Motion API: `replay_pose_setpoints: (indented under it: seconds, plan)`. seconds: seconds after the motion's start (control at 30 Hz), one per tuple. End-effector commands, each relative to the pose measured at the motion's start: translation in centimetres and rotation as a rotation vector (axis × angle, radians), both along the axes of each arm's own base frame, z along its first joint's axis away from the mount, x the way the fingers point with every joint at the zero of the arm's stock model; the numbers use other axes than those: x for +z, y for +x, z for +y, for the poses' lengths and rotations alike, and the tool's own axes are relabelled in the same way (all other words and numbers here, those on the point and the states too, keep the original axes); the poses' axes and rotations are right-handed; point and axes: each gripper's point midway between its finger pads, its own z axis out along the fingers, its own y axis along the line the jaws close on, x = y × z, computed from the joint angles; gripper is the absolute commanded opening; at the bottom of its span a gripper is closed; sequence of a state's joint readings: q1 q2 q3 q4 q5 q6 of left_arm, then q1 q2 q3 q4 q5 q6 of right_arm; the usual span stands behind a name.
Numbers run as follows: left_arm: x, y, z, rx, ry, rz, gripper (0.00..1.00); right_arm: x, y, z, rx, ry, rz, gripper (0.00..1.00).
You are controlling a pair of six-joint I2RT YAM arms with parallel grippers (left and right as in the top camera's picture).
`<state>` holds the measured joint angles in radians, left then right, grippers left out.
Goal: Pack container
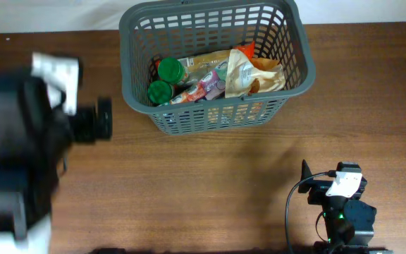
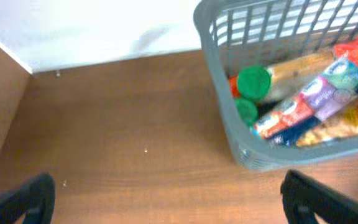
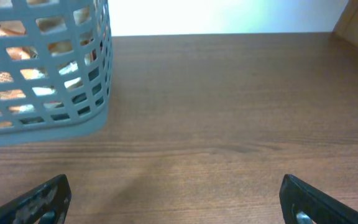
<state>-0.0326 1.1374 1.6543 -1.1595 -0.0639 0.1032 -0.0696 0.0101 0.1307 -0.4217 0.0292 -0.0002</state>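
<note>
Seeing the container (image 1: 217, 116) full, far-centre on the table (image 1: 210, 183), nothing loose nearby, I judged it best to park left gripper (image 2: 166, 180) and right gripper (image 3: 173, 183), jaws apart and empty, clear of its rim.

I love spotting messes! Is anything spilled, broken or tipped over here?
Nothing stands out. The container sits upright on the table, with the green-capped bottles and snack packets all inside it. Nothing lies spilled on the wood.

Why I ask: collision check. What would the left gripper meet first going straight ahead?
Likely the basket: the middle of the left gripper faces bare table, but one jaw lines up with the basket's near corner. Depth unclear.
</note>
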Motion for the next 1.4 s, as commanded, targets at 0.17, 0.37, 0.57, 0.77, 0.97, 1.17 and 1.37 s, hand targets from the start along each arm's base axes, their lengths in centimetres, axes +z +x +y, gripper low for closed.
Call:
replay_pose_setpoints:
  seconds: [0.17, 0.37, 0.57, 0.77, 0.97, 1.17, 1.37]
  plan:
    - [-8.4, -2.7, -0.7, -0.025, -0.034, -0.564, 0.99, -0.2, 0.0, -0.2, -0.013, -0.002, 0.001, 0.99]
    - [-14.0, -3.6, -2.3, -0.087, -0.061, -0.657, 0.99, -0.2, 0.0, -0.2, -0.013, -0.002, 0.001, 0.99]
    - [-18.6, -4.0, -2.2, -0.087, -0.059, -0.631, 0.99, -0.2, 0.0, -0.2, -0.013, -0.002, 0.001, 0.99]
    - [-19.9, -4.3, -2.2, -0.087, -0.060, -0.653, 0.99, -0.2, 0.0, -0.2, -0.013, -0.002, 0.001, 0.99]
    - [-21.4, -4.4, -2.1, -0.085, -0.055, -0.599, 0.99, -0.2, 0.0, -0.2, -0.013, -0.002, 0.001, 0.99]
    - [-22.2, -4.4, -2.1, -0.086, -0.052, -0.565, 0.99, -0.2, 0.0, -0.2, -0.013, -0.002, 0.001, 0.99]
    - [-22.2, -4.4, -2.1, -0.086, -0.052, -0.564, 0.99, -0.2, 0.0, -0.2, -0.013, -0.002, 0.001, 0.99]
